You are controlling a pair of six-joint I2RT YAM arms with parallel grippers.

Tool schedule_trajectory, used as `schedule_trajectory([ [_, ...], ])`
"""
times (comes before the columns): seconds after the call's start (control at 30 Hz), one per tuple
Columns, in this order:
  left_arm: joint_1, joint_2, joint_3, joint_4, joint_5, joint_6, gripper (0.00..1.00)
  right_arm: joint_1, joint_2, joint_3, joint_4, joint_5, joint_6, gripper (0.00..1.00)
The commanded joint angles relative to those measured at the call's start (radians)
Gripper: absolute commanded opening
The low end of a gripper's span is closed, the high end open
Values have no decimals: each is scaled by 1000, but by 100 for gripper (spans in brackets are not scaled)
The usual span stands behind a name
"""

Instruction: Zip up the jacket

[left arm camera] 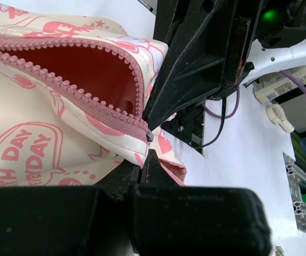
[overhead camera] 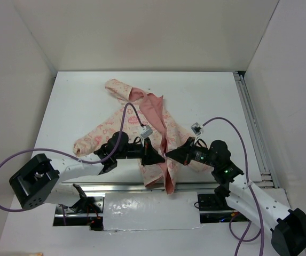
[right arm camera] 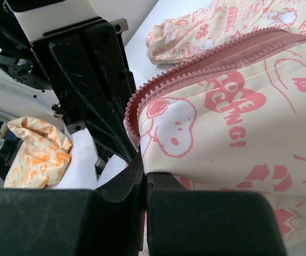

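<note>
Two end effectors, left [overhead camera: 154, 156] and right [overhead camera: 170, 154], each clamp the jacket [overhead camera: 100, 136] hem. The zipper [left arm camera: 78, 96] teeth stand apart; zipping is not yet begun.

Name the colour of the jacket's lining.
The jacket's lining is salmon pink, clearest in the left wrist view.

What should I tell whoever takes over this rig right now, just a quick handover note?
Left end effector: shut on the jacket, at the bottom end of its zipper.
Right end effector: shut on the jacket's bottom edge too, tip to tip with the left.
Jacket lies on the table, hood away from the arms, front open.
Done: bottom of the zipper gripped by both.
To do: zipper teeth are apart; join the ends, then pull it up.
</note>
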Motion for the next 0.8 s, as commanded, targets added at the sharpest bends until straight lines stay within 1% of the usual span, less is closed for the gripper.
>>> schedule_trajectory([
  [0.0, -46, -10, -64, -193, 150, -17, 0, -53, -23, 74, 181, 248, -14, 0],
  [0.07, -48, -29, -50, -248, 113, -3, 0, -53, -4, 82, 160, 214, -19, 0],
  [0.1, -46, -36, -31, -271, 69, 9, 0, -53, 5, 80, 151, 205, -13, 0],
  [0.2, -46, -62, 11, -343, 15, 35, 0, -48, -2, 61, 106, 200, 1, 0],
  [0.23, -46, -69, 23, -363, -22, 46, 3, -51, -9, 47, 98, 200, 4, 0],
  [0.27, -48, -82, 34, -404, -43, 46, 17, -52, -13, 41, 82, 195, 4, 0],
  [0.3, -46, -89, 51, -420, -77, 55, 27, -52, -24, 34, 68, 197, 6, 0],
  [0.33, -46, -95, 57, -434, -92, 57, 39, -52, -27, 31, 58, 198, 7, 0],
  [0.37, -46, -112, 62, -447, -108, 55, 56, -50, -29, 28, 52, 198, 7, 0],
  [0.43, -46, -130, 60, -470, -138, 52, 65, -48, -19, 19, 49, 206, 15, 0],
  [0.47, -46, -147, 53, -480, -157, 46, 79, -45, -3, 19, 60, 205, 21, 0],
  [0.53, -46, -167, 43, -515, -189, 23, 85, -38, 14, 11, 75, 211, 26, 0],
  [0.57, -46, -181, 30, -527, -212, 12, 90, -35, 36, 11, 87, 214, 26, 0],
  [0.6, -45, -191, 23, -541, -212, 2, 93, -22, 45, 11, 92, 217, 26, 0],
  [0.63, -46, -198, 16, -546, -211, -5, 98, -16, 54, 13, 94, 221, 23, 0],
  [0.77, -46, -228, -24, -547, -172, -32, 99, 2, 94, 14, 103, 258, 16, 0],
])
